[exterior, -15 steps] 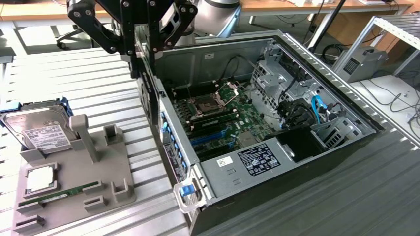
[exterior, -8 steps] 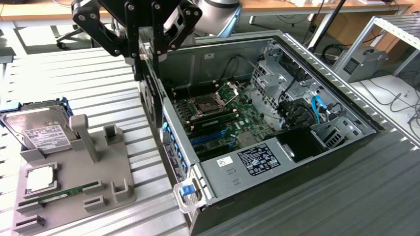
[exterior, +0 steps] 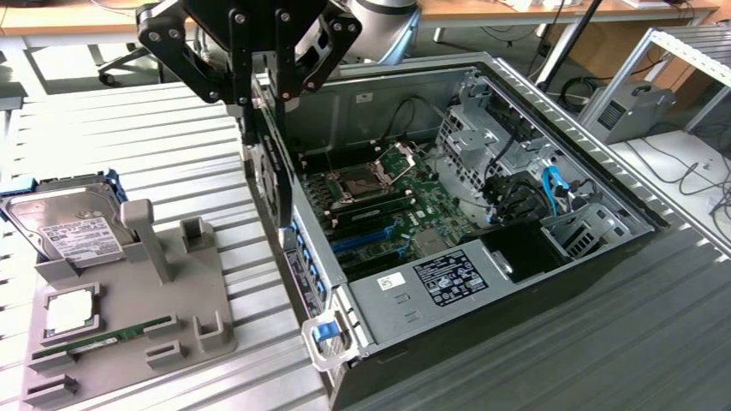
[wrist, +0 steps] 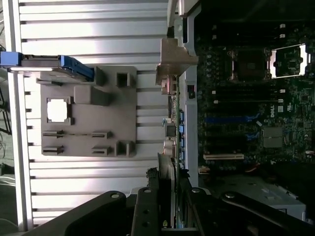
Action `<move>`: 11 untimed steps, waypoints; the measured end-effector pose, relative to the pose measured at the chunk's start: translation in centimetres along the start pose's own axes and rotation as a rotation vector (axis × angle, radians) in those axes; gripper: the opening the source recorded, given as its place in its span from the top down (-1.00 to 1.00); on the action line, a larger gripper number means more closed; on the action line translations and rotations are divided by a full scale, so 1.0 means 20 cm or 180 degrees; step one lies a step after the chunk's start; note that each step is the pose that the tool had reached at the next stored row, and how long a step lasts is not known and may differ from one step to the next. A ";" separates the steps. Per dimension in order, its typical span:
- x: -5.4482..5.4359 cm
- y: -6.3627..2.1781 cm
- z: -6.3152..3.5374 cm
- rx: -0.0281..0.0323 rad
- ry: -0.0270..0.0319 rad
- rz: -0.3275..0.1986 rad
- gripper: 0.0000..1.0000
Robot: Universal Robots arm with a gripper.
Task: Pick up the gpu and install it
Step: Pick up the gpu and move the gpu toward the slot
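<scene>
Counter [exterior: 149,145]: slatted metal.
Computer case [exterior: 594,282]: open, lying on its side, motherboard [exterior: 389,214] exposed.
Grey fixture [exterior: 126,325]: beside the case, carrying a hard drive [exterior: 74,227].
Gpu [exterior: 270,171]: hanging edge-on over the case wall nearest the fixture.
Claw [exterior: 265,107]: clamped on the gpu.

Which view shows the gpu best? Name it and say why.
The wrist view: the gpu runs edge-on from the gripper to its silver bracket, along the computer case's wall. The exterior view shows it as a dark card hanging below the gripper.
</scene>
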State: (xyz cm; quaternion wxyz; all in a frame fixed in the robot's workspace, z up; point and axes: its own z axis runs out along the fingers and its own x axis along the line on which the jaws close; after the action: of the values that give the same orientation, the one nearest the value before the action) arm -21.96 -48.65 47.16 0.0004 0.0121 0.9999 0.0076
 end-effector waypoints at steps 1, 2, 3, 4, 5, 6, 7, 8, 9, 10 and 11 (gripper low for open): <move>0.00 -0.002 0.001 0.0000 0.0000 0.0000 0.47; -0.01 -0.005 0.001 0.0000 0.0001 0.0000 0.47; -0.01 -0.007 0.001 0.0001 0.0002 0.0000 0.47; -0.02 -0.009 0.002 0.0001 0.0002 0.0000 0.47; -0.02 -0.011 0.003 0.0000 0.0002 0.0000 0.47; -0.03 -0.014 0.004 0.0000 0.0003 0.0000 0.47; -0.03 -0.016 0.005 0.0000 0.0003 0.0000 0.47; -0.04 -0.019 0.006 0.0000 0.0004 0.0000 0.47; -0.04 -0.021 0.007 0.0000 0.0005 0.0000 0.47; -0.05 -0.023 0.008 0.0000 0.0006 0.0000 0.47; -0.06 -0.027 0.009 0.0000 0.0007 0.0000 0.47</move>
State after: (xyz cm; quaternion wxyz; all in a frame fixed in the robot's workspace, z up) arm -20.76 -49.22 46.97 -0.0007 0.0121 0.9999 0.0076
